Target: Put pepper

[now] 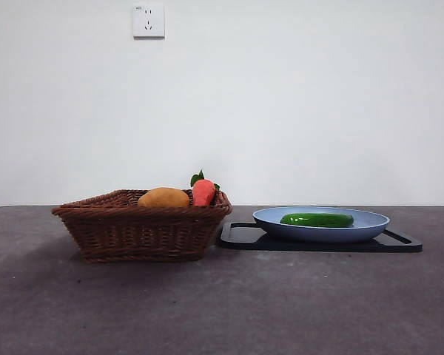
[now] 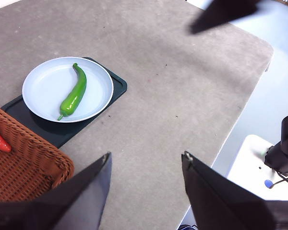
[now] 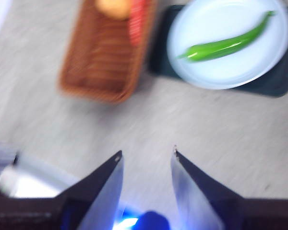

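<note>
— Green and glossy, the pepper (image 1: pixel 317 220) is seen lying flat in the pale blue plate (image 1: pixel 370 225), its stem end near the plate's rim. Is it gripped by anything?

— Nothing is touching it. The left claw (image 2: pixel 146 160) is held high above the grey tabletop (image 1: pixel 222 303), well apart from the plate, with its jaws spread and nothing between them. The right claw (image 3: pixel 146 155) is likewise raised far from the plate, jaws parted and empty; that view is blurred.

— What else is placed near the plate?

— A black tray (image 1: pixel 240 237) is set under the plate. Just beside the plate stands a brown wicker basket (image 1: pixel 140 229), in which a yellow-brown lump (image 1: pixel 163 197) and a red-orange vegetable (image 1: pixel 203 191) with green leaves are held.

— How far along is the task judged to be?

— If the plate is meant as the goal, the putting looks done, with both arms drawn clear. If the basket is meant, nothing is done yet: the pepper has still to be reached, pinched, lifted and set down. Which of the two applies cannot be told from the task wording.
</note>
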